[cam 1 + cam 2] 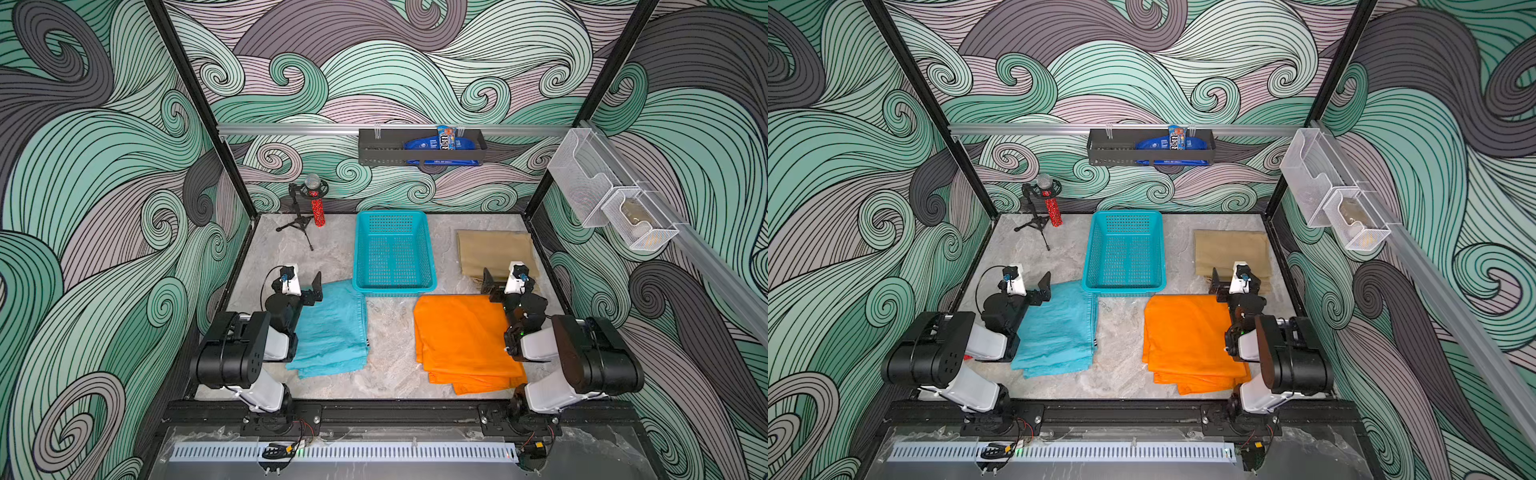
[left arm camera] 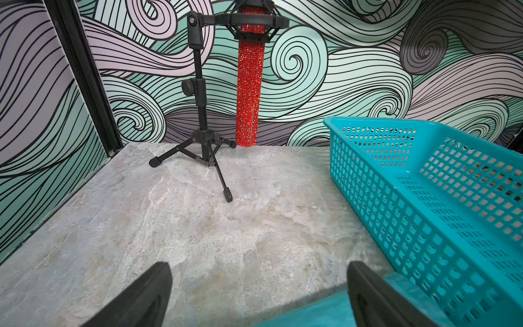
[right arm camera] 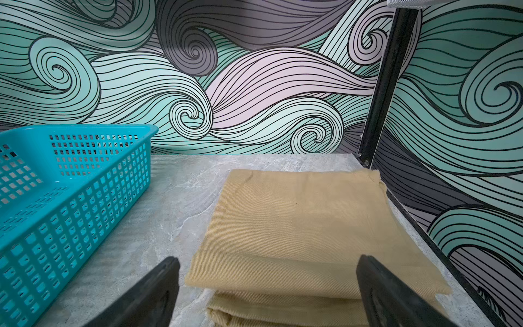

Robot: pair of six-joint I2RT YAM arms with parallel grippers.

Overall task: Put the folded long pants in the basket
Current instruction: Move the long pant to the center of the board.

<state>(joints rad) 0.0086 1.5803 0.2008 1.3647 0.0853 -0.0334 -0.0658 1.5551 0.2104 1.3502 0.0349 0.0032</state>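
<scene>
The basket [image 1: 393, 253] stands empty at the middle of the desk's [image 1: 386, 365] far edge, so none of the work is done. The turquoise pants [image 1: 332, 328] lie by the near-left corner, their far corner just beside the basket's near rim; the orange pants [image 1: 461, 340] lie by the near-right corner; the khaki pants [image 3: 300, 226] lie toward the far-right corner. The left pincer [image 2: 257, 294] is spread wide and holds nothing, poised over the far edge of the turquoise pants. The right pincer [image 3: 267, 286] is equally wide and empty, over the near edge of the khaki pants.

Likely trouble: each bundle is about as wide as the basket, so a grip on one edge may let the folds fall open and drape over the rim. A low carry could also shove the light basket toward the microphone stand [image 1: 297, 216].
</scene>
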